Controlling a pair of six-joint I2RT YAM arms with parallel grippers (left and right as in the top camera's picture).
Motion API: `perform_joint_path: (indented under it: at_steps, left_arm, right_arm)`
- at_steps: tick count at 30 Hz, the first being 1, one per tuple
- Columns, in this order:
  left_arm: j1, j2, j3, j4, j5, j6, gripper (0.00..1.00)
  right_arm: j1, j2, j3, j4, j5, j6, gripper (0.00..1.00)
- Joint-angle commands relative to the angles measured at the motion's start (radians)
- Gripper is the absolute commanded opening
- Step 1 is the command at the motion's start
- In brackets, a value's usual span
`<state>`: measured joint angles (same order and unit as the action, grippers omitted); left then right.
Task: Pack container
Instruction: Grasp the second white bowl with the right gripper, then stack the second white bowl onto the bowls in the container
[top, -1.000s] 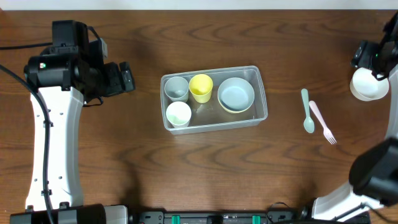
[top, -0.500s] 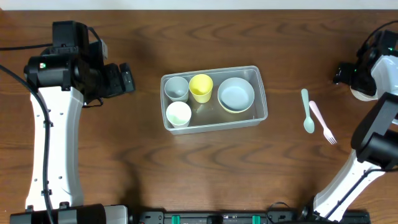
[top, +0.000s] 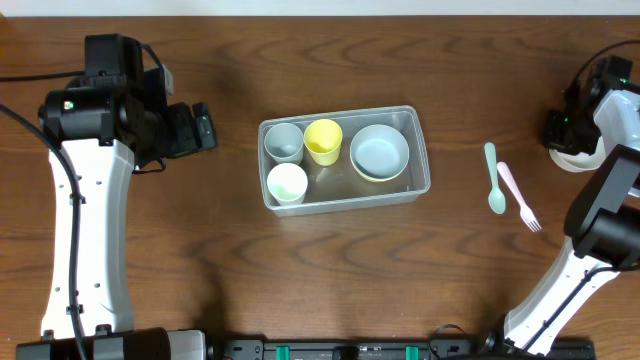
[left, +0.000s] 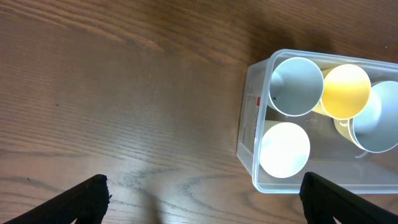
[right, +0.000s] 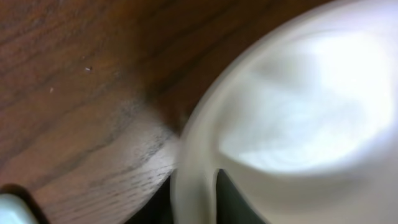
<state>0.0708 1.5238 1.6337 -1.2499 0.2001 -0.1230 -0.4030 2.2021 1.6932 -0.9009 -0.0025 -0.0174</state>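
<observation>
The counter (top: 200, 250) is dark, matt wood with wavy grain. The container (top: 421, 186), a clear glossy plastic tub with rounded corners and a rim, sits mouth up ahead of the left claw (top: 207, 126) and well apart from it. Its long axis runs in line with that claw's reach, and the claw's fingers (left: 87, 193) are spread wide. Inside stand a smooth pale blue bowl (top: 378, 152) and round yellow (top: 322, 140), grey (top: 283, 142) and white (top: 287, 183) cups. The right claw (top: 568, 130) is pressed over a glossy white bowl (right: 298, 124); I cannot tell its grip. Between it and the tub lie a mint spoon (top: 493, 180) and a pink fork (top: 520, 197).
</observation>
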Motion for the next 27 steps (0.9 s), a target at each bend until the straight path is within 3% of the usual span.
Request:
perform_joint_path:
  at_steps: [1,5,14,21,27]
  left_arm:
    - [-0.002,-0.009,-0.007,-0.003,0.001,0.017,0.98]
    - [-0.002,-0.009,-0.007,-0.003,0.001,0.017,0.98]
    - [-0.002,-0.009,-0.007,-0.003,0.001,0.017,0.98]
    - [-0.002,-0.009,-0.007,-0.003,0.001,0.017,0.98]
    - [-0.002,-0.009,-0.007,-0.006,0.001,0.017,0.98]
  right_arm:
    - [-0.009,0.003,-0.001,-0.008,-0.010,-0.005,0.11]
    - [-0.008,-0.002,0.000,-0.015,-0.051,0.010,0.01]
    - [0.077,-0.208,0.016,-0.024,-0.189,-0.002,0.01]
    - [0.349,-0.481,0.016,-0.046,-0.207,-0.052,0.01]
    - [0.628,-0.550,0.015,-0.103,-0.147,-0.037,0.01]
